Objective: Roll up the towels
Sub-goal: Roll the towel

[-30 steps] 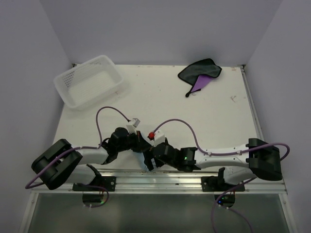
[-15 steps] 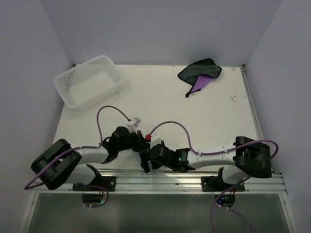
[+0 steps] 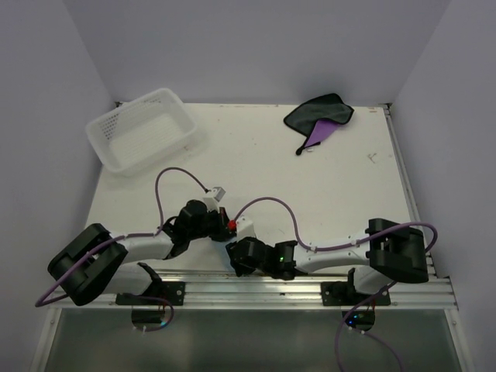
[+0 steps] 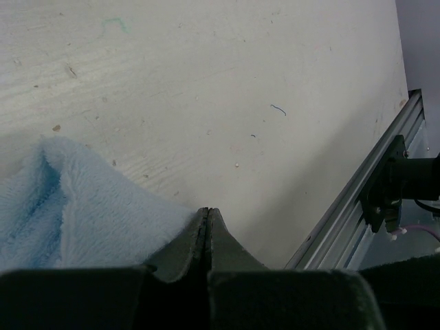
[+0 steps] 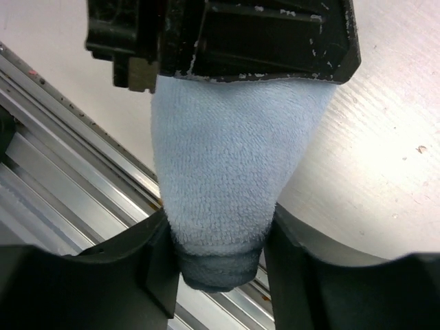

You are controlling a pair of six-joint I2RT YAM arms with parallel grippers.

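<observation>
Two towels lie on the table (image 3: pixel 294 186): the light blue towel (image 5: pixel 227 158) sits at the near edge, between the arms; the purple towel (image 3: pixel 322 116), dark face up, lies crumpled far right; the right gripper (image 5: pixel 218 237) has its jaws pressed on the blue cloth's narrowed end; the left gripper (image 4: pixel 207 213) has its jaws closed tight with the cloth touching them, whether pinched I cannot tell; a white basket (image 3: pixel 143 133) stands far left.

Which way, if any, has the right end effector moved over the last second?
Yes. The right end effector shifted toward the aluminium rail at the near table edge, and slightly left, its fingers around the light blue towel.
</observation>
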